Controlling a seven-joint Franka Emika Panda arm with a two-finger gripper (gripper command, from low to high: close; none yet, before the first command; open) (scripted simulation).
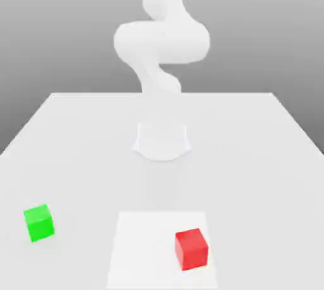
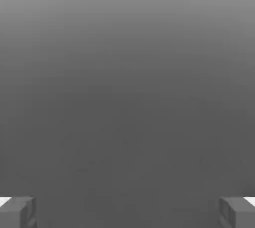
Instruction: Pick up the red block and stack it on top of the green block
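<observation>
Right now the gripper (image 2: pixel 127 212) stands wide open with nothing between its fingertips (image 2: pixel 17 211). Out on the white table (image 1: pixel 76 137), the red block (image 1: pixel 191 248) sits untouched on a paler square patch (image 1: pixel 142 244), well apart from the green block (image 1: pixel 39 222) towards the exterior view's left. Seemingly nothing has begun; next the arm (image 1: pixel 161 42) must reach the red block and straddle it.

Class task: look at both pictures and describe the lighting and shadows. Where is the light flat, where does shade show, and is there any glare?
Exterior view: soft, even light; the table and arm look washed-out white, the red block and green block show slightly darker side faces, no strong cast shadows, no glare. Hand view: a smooth grey gradient, lighter at one edge, with the open claw and its grey fingertips at the corners.
</observation>
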